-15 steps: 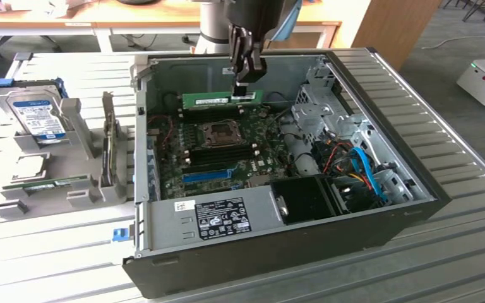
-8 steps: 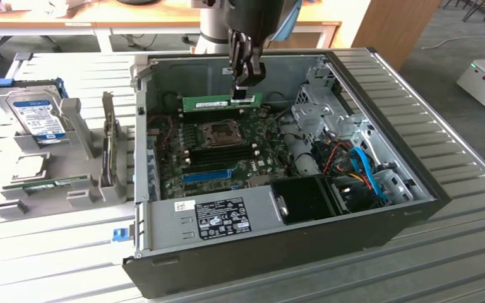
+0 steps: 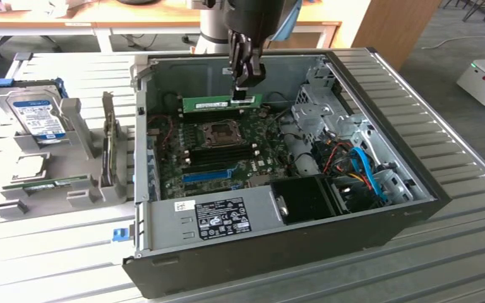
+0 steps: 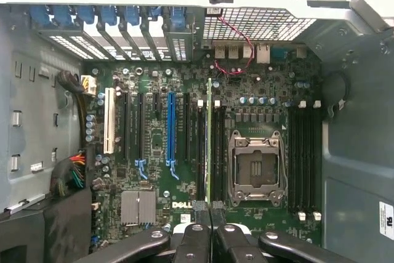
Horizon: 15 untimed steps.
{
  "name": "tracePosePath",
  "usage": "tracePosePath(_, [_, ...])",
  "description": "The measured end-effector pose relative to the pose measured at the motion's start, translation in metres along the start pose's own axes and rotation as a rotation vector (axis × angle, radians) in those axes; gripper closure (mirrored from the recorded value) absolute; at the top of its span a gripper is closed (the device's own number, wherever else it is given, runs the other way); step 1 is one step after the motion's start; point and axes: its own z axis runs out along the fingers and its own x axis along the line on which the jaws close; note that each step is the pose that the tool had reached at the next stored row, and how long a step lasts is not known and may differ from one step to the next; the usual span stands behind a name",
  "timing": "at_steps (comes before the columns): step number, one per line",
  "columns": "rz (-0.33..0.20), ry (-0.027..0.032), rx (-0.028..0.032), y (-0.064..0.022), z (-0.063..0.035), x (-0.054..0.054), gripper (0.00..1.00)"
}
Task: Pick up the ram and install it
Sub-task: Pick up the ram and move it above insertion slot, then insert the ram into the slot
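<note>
We are pinching the long, thin green circuit-board ram (image 3: 213, 103) by its top edge between the narrowed jaws of the black gripper (image 3: 240, 93), so its contacts are facing the green motherboard (image 3: 225, 151) beneath the jaws. The wrist view is showing it edge-on, aligning with the dark memory slots (image 4: 201, 146); the exterior view is showing it hanging above them.

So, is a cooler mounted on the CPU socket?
No, the CPU socket is bare, and its metal frame is plainly in sight.

Case walls (image 3: 200, 79) and drive cage (image 3: 314, 104) hem the pincer (image 3: 240, 95).
</note>
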Motion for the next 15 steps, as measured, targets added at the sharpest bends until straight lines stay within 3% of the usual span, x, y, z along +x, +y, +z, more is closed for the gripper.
tracePosePath(15, [0.0, -0.0003, -0.0001, -0.0002, 0.0041, 0.0001, 0.88])
